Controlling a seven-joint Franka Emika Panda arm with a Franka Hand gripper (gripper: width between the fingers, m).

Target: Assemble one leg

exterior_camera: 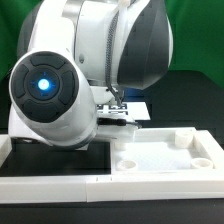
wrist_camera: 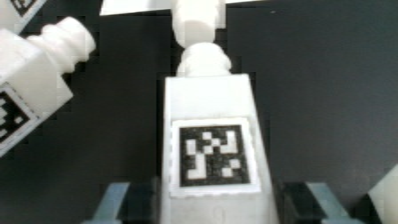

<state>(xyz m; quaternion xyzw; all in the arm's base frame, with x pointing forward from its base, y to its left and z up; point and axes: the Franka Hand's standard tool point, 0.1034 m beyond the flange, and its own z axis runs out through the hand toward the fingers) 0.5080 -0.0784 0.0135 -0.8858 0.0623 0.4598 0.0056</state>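
Observation:
In the wrist view a white leg (wrist_camera: 215,130) with a black-and-white tag lies lengthwise on the black table, its narrow end pointing away from me. My gripper (wrist_camera: 221,205) is open and astride it. One finger (wrist_camera: 125,203) and the other finger (wrist_camera: 324,203) stand on either side, each with a dark gap to the leg. A second leg (wrist_camera: 43,62) with a ribbed tip lies beside it, apart. In the exterior view the arm's body (exterior_camera: 80,70) hides the gripper and the legs.
The large white panel (exterior_camera: 165,155) with round corner holes lies at the exterior view's lower right. A white rim (exterior_camera: 15,150) runs along the left and front. A thin white sheet (exterior_camera: 140,108) lies behind the arm. Another white piece (wrist_camera: 196,18) lies beyond the leg's tip.

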